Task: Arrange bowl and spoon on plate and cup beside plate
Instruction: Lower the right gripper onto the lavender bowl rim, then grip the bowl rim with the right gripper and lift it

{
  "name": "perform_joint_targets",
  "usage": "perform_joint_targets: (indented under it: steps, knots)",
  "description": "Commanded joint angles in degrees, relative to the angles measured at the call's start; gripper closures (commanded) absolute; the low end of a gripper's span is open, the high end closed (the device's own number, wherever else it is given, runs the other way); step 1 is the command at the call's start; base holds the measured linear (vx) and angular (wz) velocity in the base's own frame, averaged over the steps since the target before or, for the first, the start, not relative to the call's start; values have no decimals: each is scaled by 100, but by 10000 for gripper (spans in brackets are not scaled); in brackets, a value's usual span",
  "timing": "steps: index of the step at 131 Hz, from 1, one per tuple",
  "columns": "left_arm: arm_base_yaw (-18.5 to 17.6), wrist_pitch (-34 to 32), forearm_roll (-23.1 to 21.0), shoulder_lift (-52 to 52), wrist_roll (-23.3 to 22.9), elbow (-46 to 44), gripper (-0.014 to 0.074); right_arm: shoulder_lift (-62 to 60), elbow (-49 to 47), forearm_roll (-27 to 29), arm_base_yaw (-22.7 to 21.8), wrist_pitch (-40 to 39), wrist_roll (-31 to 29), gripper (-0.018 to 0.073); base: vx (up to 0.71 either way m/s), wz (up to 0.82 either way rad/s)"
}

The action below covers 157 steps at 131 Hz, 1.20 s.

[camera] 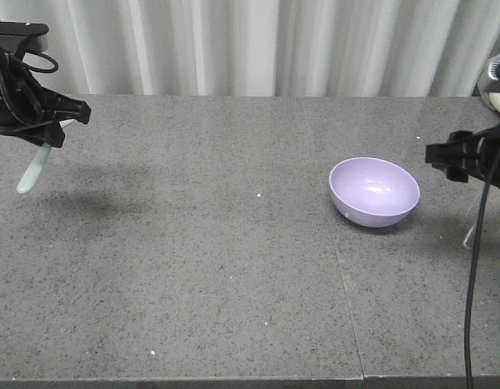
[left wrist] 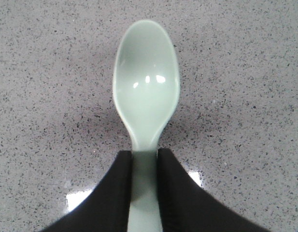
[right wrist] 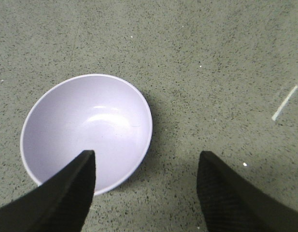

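The left gripper (camera: 70, 115) is squeezing the handle of the spoon (camera: 34, 172) tight between its two fingers. That is why the spoon is hanging scoop-down in the air over the counter (camera: 193, 275), near the far left corner. The right gripper (camera: 434, 154) is hovering near the right edge with its fingers spread wide, holding nothing. The bowl (camera: 373, 191) is sitting upright on the counter just beside it, likely so the wide fingers can be taking its rim next. The plate and the cup are not showing in any view
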Motion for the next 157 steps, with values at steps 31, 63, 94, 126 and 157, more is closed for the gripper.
perform_joint_targets:
  steps: [31, 63, 94, 126, 157]
  knots:
    - [-20, -183, -60, -302, -5, -181, 604, 1349, -2029, -41, -30, 1193, 29, 103, 0, 0]
    - [-20, -183, -60, -302, -5, -181, 604, 2435, -3341, -98, -30, 2244, 54, 103, 0, 0]
    - [-20, -183, -60, -302, -5, -181, 604, 3171, -3915, -350, -30, 2864, 224, 103, 0, 0]
    - [-20, -183, -60, -302, -5, -181, 604, 3473, -3939, -344, -30, 3065, 197, 121, 0, 0]
    - [-20, -183, -60, -302, -5, -181, 604, 3580, -3939, -323, -30, 3014, 194, 375, 0, 0]
